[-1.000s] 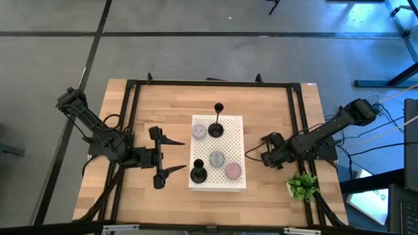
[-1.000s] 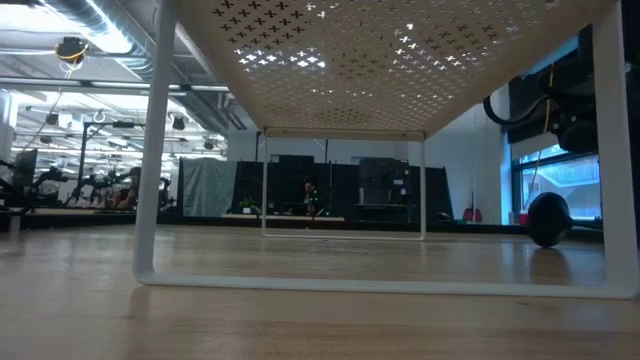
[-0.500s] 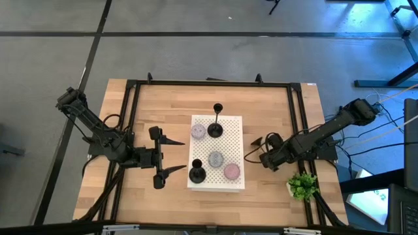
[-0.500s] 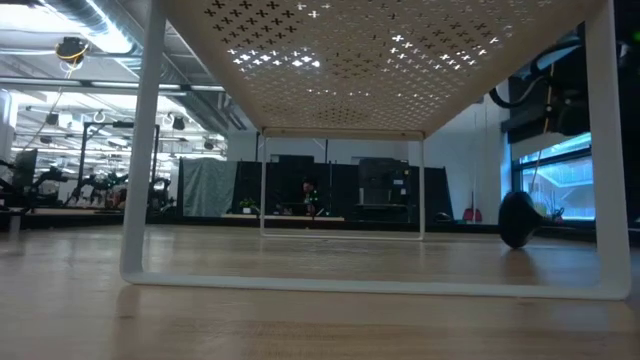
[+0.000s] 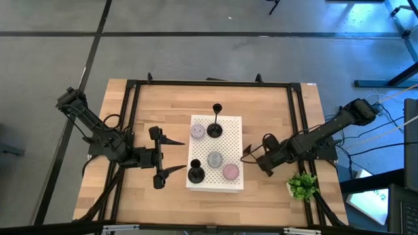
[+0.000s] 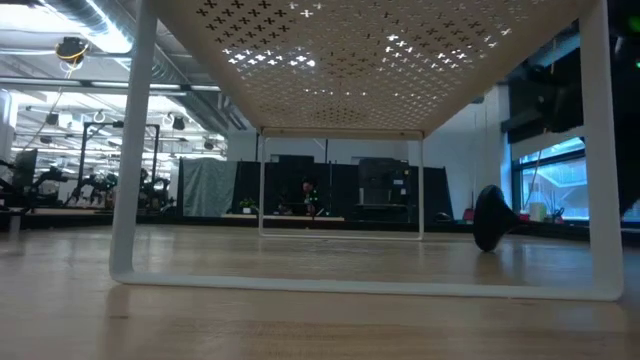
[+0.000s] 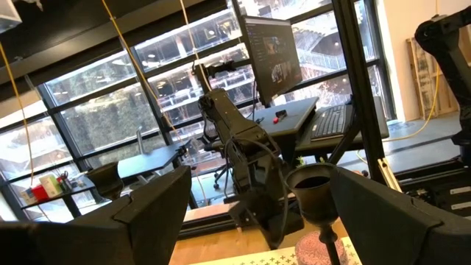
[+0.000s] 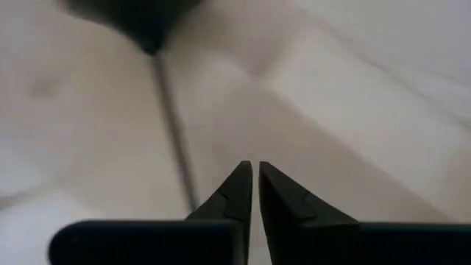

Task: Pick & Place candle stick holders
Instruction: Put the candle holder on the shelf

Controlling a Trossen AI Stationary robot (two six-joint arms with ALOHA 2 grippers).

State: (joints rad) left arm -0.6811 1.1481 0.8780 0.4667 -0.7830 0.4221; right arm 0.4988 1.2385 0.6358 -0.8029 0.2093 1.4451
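Grey floor is surrounding the wooden desk (image 5: pixel 170 104), and a white perforated rack (image 5: pixel 225 124) is standing near the middle of it. On the rack, 2 candle stick holders are showing: 1 (image 5: pixel 214 129) is standing near the rack's far edge with its base flat and its stem upright, and another (image 5: pixel 195 174) is standing at the rack's near left corner. 3 round candles, 1 lilac (image 5: pixel 198 132), 1 grey (image 5: pixel 215 158) and 1 pink (image 5: pixel 229 172), are sitting on the rack between them. A third holder (image 6: pixel 490 217) is lying on the desk by the rack's right edge, its round base showing in the low view. The right gripper (image 5: pixel 251 155) is moving low just beside that right edge, its fingers (image 8: pixel 237 193) pressed nearly together with nothing between them. The left gripper (image 5: pixel 171 155) is waiting over the desk left of the rack, fingers spread wide and holding nothing. A small green plant (image 5: pixel 302 186) is sitting at the desk's near right corner.
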